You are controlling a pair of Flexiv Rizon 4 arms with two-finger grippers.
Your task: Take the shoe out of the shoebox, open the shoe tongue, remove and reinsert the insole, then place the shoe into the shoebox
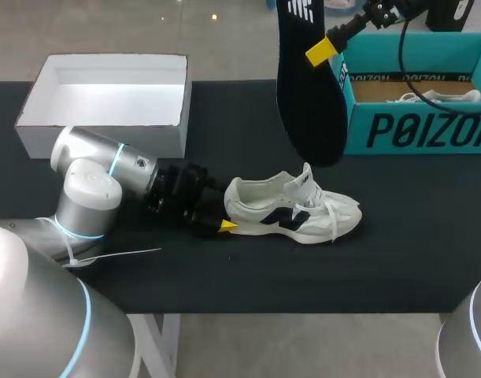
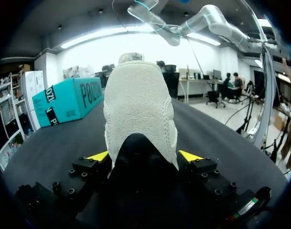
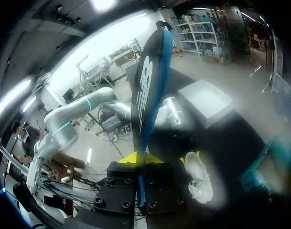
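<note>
Head view, table (image 1: 224, 276): is carrying a shoe, an open shoebox and a white box
Head view, shoe (image 1: 291, 213): is lying on its sole near the middle of the table, tongue standing up, well outside the shoebox
Head view, left gripper (image 1: 220, 223): is coming in low from the left and meeting the shoe's heel, one yellow tip showing there
Head view, insole (image 1: 307, 94): is hanging in the air above the table, out of the shoe, just beside the shoebox
Head view, right gripper (image 1: 327, 47): is entering from the far right and holding the insole near its upper end
Head view, shoebox (image 1: 413, 130): is sitting at the far right, a second shoe (image 1: 441, 97) lying inside
Head view, white box (image 1: 106, 126): is resting open side up at the far left
Left wrist view, left gripper (image 2: 144, 157): fingers are pressing the heel from both sides, clamped on the shoe (image 2: 138, 105)
Left wrist view, shoebox (image 2: 69, 100): is standing beyond the shoe, off to one side
Right wrist view, right gripper (image 3: 140, 158): yellow tips are pinching the insole (image 3: 150, 86), which is rising edge-on ahead of them
Right wrist view, shoe (image 3: 198, 181): is lying on the table below, beside the gripper
</note>
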